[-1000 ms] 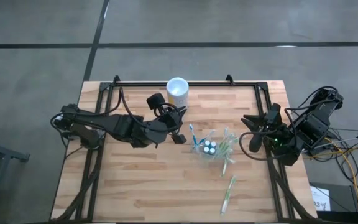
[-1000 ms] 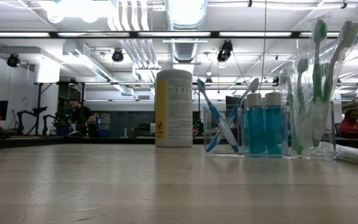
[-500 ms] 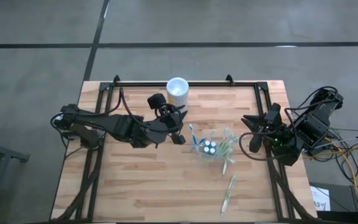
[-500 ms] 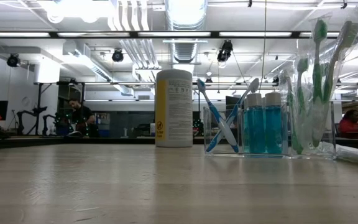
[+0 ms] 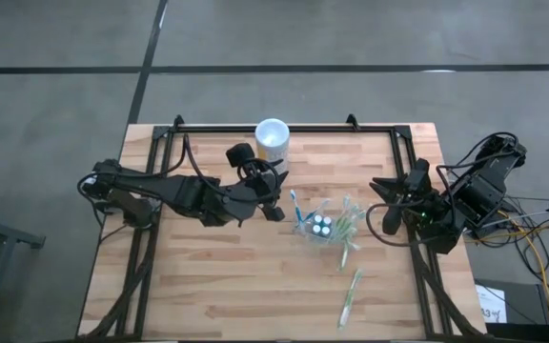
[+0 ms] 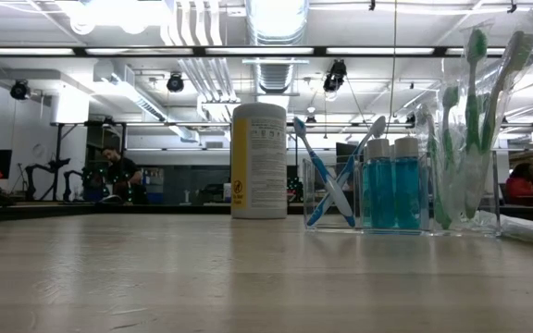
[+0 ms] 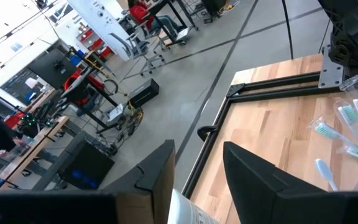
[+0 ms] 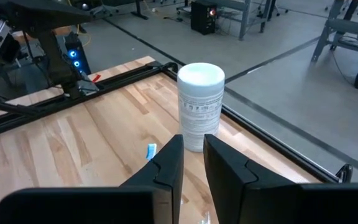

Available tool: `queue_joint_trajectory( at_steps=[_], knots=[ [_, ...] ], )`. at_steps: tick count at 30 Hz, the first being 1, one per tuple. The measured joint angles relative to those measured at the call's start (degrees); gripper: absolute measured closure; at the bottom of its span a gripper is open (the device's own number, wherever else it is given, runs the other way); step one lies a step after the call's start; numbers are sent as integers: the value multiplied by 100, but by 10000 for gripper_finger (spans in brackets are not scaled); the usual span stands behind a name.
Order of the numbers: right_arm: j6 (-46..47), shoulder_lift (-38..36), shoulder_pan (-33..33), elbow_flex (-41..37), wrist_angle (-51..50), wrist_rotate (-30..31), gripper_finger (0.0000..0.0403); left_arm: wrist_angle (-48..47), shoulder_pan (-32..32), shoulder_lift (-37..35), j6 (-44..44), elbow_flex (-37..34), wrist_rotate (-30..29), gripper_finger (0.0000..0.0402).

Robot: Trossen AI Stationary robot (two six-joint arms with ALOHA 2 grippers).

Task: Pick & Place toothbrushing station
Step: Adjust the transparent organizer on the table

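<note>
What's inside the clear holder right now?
The toothbrushing station holds a blue toothbrush, a white one beside it, four blue bottles with white caps, and green-bristled brushes in clear wrap. Its floor is hidden by these.

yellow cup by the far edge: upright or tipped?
Upright. The yellow cup stands on its base in the low view; from above its round white rim faces up.

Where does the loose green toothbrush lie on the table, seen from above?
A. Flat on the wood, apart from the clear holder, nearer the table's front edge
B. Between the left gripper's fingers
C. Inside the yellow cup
A: in the high view the loose green toothbrush lies flat on the table, apart from the clear holder.
</note>
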Motion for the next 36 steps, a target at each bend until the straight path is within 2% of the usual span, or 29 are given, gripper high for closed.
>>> queue_joint_trajectory(
  at_steps=[8, 16, 21, 28, 36],
  knots=[
    [2, 0, -1, 0, 15, -115, 346, 0, 0, 0, -2, 0, 0, 260],
    [89, 3, 10, 0, 25, -1237, 346, -2, 0, 0, -2, 0, 11, 261],
    [111, 77, 193, 0, 55, -1522, 346, -2, 0, -2, 0, 0, 12, 261],
    [280, 218, 804, 0, 82, -1679, 346, -2, 0, -2, 0, 0, 10, 262],
    [-155, 507, 2100, 0, 965, -1676, 346, -2, 0, -2, -1, 0, -3, 261]
  ],
)
